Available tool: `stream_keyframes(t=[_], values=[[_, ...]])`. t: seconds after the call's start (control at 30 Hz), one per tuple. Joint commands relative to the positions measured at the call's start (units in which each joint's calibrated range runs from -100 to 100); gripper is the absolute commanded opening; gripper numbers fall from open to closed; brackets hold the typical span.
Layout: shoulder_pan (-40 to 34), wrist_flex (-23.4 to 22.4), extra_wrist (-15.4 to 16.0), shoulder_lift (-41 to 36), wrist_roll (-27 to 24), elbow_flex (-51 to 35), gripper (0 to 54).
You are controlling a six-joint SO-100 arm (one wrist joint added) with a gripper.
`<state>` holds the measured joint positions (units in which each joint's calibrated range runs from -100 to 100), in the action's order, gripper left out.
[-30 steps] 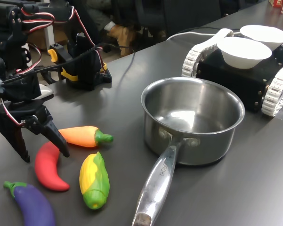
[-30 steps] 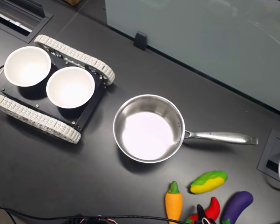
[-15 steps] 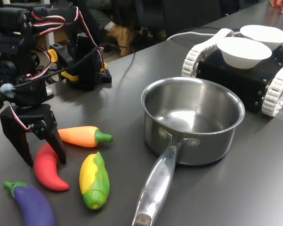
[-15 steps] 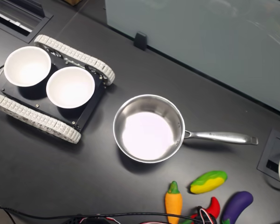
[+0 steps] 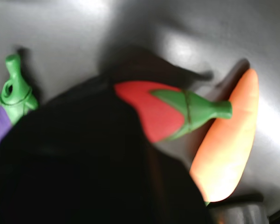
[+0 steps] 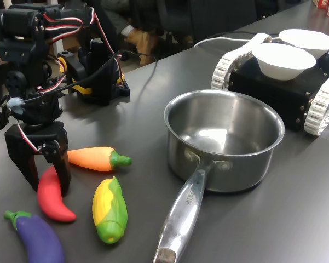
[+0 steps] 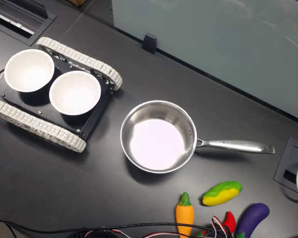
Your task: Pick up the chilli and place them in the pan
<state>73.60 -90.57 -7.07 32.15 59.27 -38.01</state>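
The red chilli (image 6: 52, 198) lies on the dark table at the first exterior view's lower left. My gripper (image 6: 46, 183) stands over its upper end, one finger on each side, and the chilli fills the gap between them. In the wrist view the chilli (image 5: 151, 112) and its green stem stick out past a dark blurred finger (image 5: 84, 163). In the second exterior view only the chilli's tip (image 7: 228, 219) shows at the bottom edge. The steel pan (image 6: 235, 170) stands empty mid-table, handle pointing toward the first exterior view's bottom; it also shows as the pan (image 7: 156, 144) from above.
An orange carrot toy (image 6: 93, 158), a corn toy (image 6: 109, 211) and a purple eggplant (image 6: 38, 238) lie close around the chilli. Two white bowls (image 6: 282, 60) sit on a black tracked vehicle behind the pan. The arm's base (image 6: 98, 76) and cables stand at the back left.
My gripper has come down and drawn its fingers in from a wide spread to the chilli's sides. The chilli has shifted slightly on the table.
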Motion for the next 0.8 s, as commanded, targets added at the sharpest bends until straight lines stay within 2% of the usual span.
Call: stream_keyframes(t=[0.0, 0.13, 0.43, 0.63, 0.77], values=[[-0.78, 1.48, -1.67, 0.19, -0.1, -0.84, 6.3], [-1.12, 1.57, -1.75, 0.11, -0.34, -0.56, 0.3], [-1.58, 2.76, -1.58, -2.25, -1.42, 2.8, 0.3], [-1.12, 2.93, 0.1, -4.02, -3.32, 3.07, 0.3], [-0.32, 1.23, 1.94, -4.95, -4.0, 1.25, 0.3]])
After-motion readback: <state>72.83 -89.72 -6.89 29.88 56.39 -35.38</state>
